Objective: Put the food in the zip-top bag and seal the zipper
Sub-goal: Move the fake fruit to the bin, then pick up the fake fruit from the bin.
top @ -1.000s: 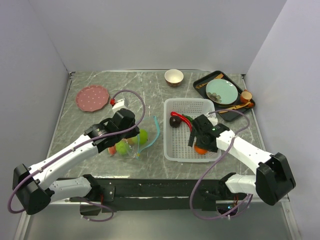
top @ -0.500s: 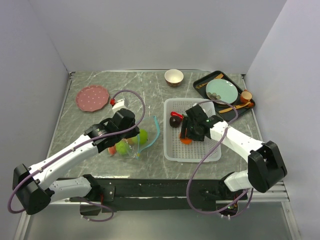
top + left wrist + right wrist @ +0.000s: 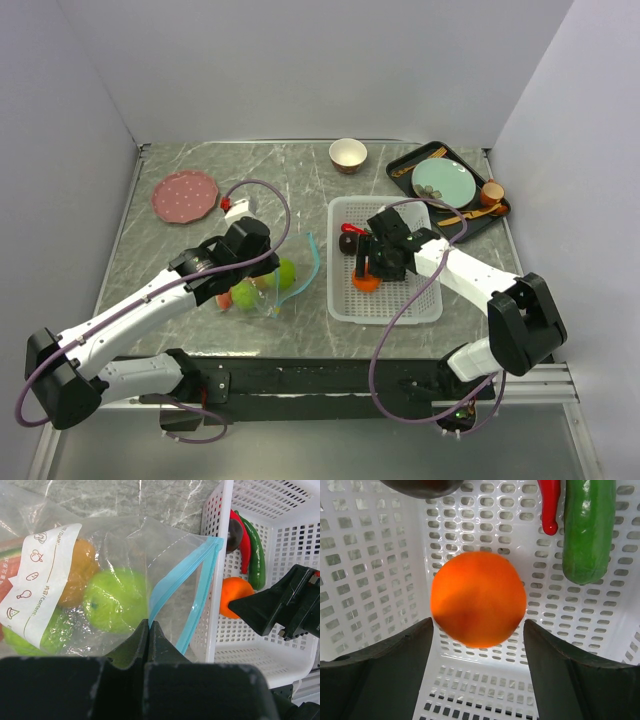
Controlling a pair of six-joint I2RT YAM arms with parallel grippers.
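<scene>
Marble table [image 3: 180, 250]; bag label [image 3: 40, 575] reads "Date:".

left gripper [image 3: 148, 630] jaws pinched, right gripper [image 3: 478, 645] jaws apparently spread

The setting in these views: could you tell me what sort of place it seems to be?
Probably a robot test bench: plain grey walls around a marble-patterned table, with toy food in a white basket and a clear bag.
</scene>
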